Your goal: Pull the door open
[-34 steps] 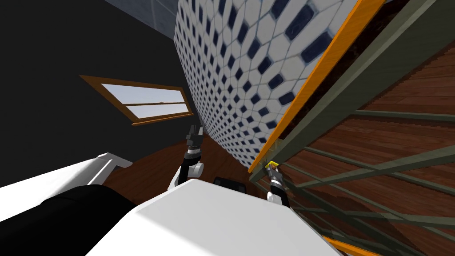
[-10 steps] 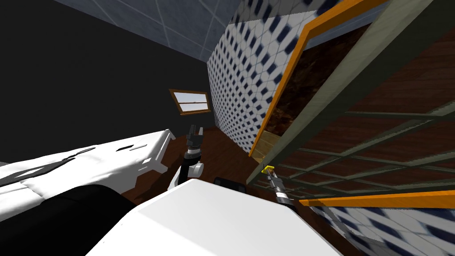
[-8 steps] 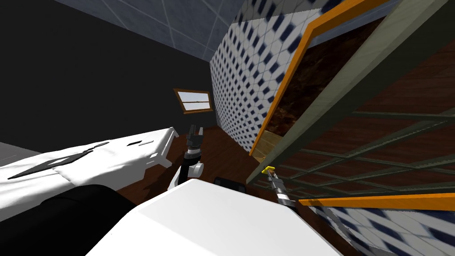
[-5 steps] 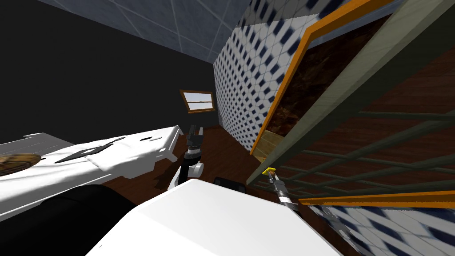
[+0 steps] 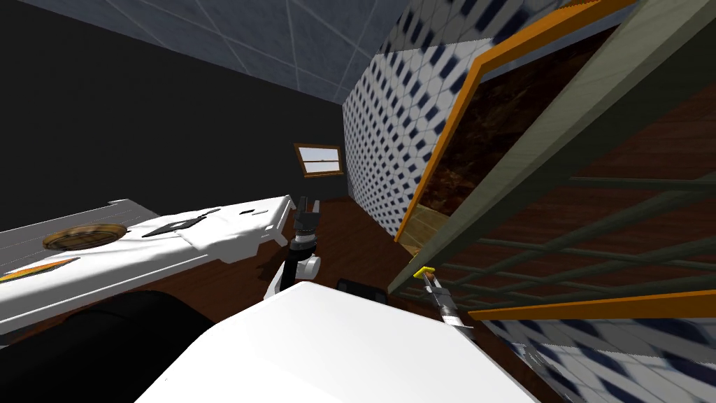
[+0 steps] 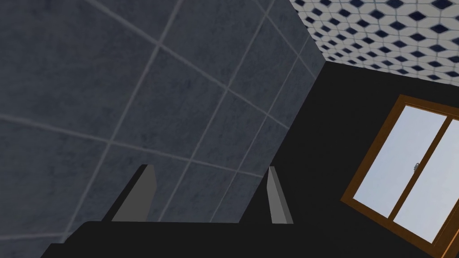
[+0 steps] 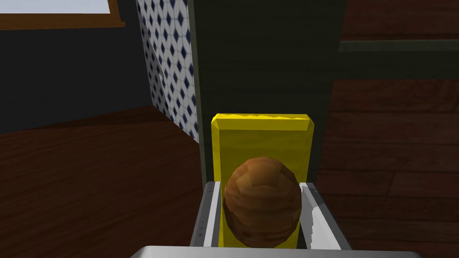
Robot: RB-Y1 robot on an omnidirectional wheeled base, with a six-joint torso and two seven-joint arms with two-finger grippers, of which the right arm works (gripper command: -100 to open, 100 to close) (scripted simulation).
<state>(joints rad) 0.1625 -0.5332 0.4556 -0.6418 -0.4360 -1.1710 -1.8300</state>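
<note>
The right gripper [image 7: 261, 190] is clenched on the brown knob [image 7: 262, 210], one finger pressed to each side. The knob sits dead ahead of the claw, standing out from a yellow plate [image 7: 261, 134] on the door [image 7: 264, 53]. In the head view that grip lies lower middle, at the door's near edge, and the edge runs long from there to the upper right corner. A dark brown gap shows between it and the orange frame [image 5: 447, 133] — ajar, I judge, so the pull goes back along the claw's axis. The left gripper [image 5: 306, 206] is at mid-frame, well apart from the door — fingers spread, empty.
</note>
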